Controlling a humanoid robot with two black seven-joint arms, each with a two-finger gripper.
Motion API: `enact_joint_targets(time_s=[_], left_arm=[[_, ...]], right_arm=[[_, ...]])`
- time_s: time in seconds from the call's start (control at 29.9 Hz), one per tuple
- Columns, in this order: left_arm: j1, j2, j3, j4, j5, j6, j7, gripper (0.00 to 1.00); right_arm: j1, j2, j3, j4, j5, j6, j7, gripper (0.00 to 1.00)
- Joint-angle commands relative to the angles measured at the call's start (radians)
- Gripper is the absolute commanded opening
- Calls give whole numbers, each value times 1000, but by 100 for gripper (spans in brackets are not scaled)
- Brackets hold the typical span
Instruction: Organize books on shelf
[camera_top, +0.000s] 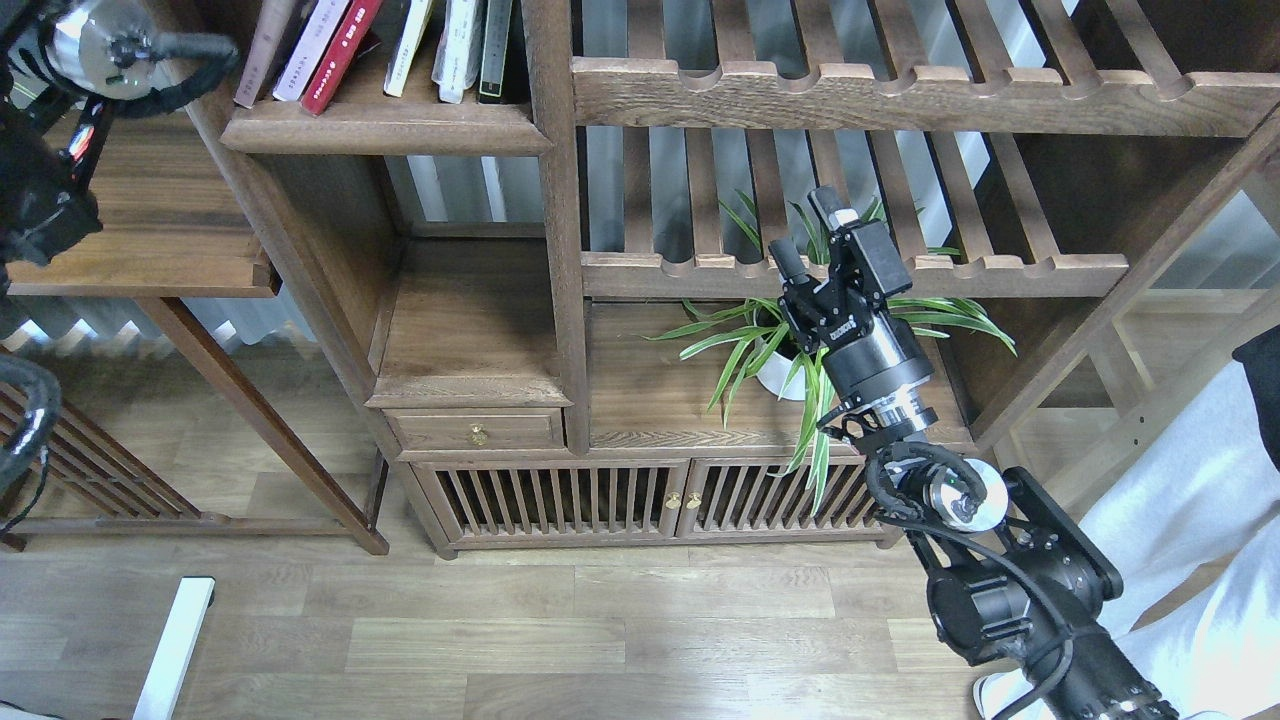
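Left arm is sitting at the frame's left edge, its claw out of view. Books are leaning on the shelf at upper left. Right arm is reaching up from lower right, right claw spread open and empty before the potted plant.

A potted spider plant sits at centre on the cabinet top — at nine o'clock from it, a small drawer with a brass knob.

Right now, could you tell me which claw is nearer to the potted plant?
Right. The right claw hovers just above the potted plant; the left arm sits far off at the upper-left, its claw not visible.
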Motion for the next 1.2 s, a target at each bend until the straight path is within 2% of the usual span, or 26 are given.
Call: enact_joint_targets(time_s=[0.0,0.07,0.23,0.3,0.4,0.53,0.64,0.87,1.0,1.17], left_arm=[[-14,-21,2,-4,-82,27,-4,26],[-3,-15,6,-12,-91,24,-4,30],[33,-21,0,-36,-139,21,-15,48],[59,-30,2,-56,-197,11,-33,59],[95,-27,-1,-114,-289,-20,-67,63],[141,-19,-6,-162,-352,-46,-79,78],[165,-25,-30,-190,-387,-124,-95,80],[205,-32,-72,-220,-444,-301,-93,85],[225,-21,-78,-292,-550,-350,-72,86],[351,10,-78,-485,-584,-374,-19,92]], right_arm=[[9,-12,0,-2,-4,0,0,93],[12,-9,0,-2,-4,0,0,93],[26,-3,-2,-3,-7,0,2,93],[32,0,-5,-3,-9,0,2,93],[44,2,-12,-5,-9,0,2,93],[70,5,-14,-5,-13,0,3,93],[80,5,-14,-5,-13,0,3,93],[101,3,-12,-5,-13,0,5,93],[101,5,-12,-2,-13,0,5,93],[113,29,-12,5,-19,0,5,93]])
